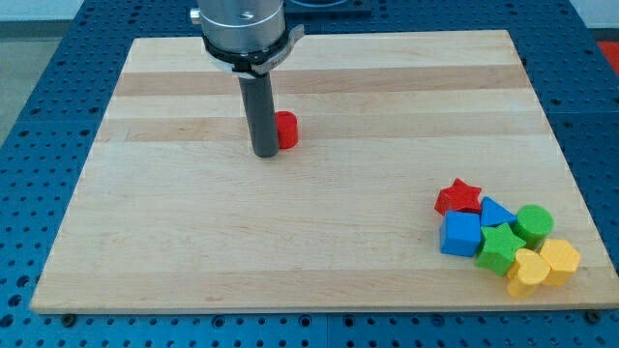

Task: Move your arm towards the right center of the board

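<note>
My tip [264,153] rests on the wooden board [319,242] in the upper middle-left of the view. A red cylinder block [286,130] sits just to the right of the rod, touching or nearly touching it. A cluster of blocks lies at the lower right: a red star [458,197], a blue triangle [495,212], a blue cube [461,235], a green star [500,247], a green cylinder [533,224], a yellow heart [525,273] and a yellow hexagon [559,260]. The tip is far to the left of and above this cluster.
The board lies on a blue perforated table [39,145] that shows on all sides. The arm's metal flange [244,24] hangs over the board's top edge.
</note>
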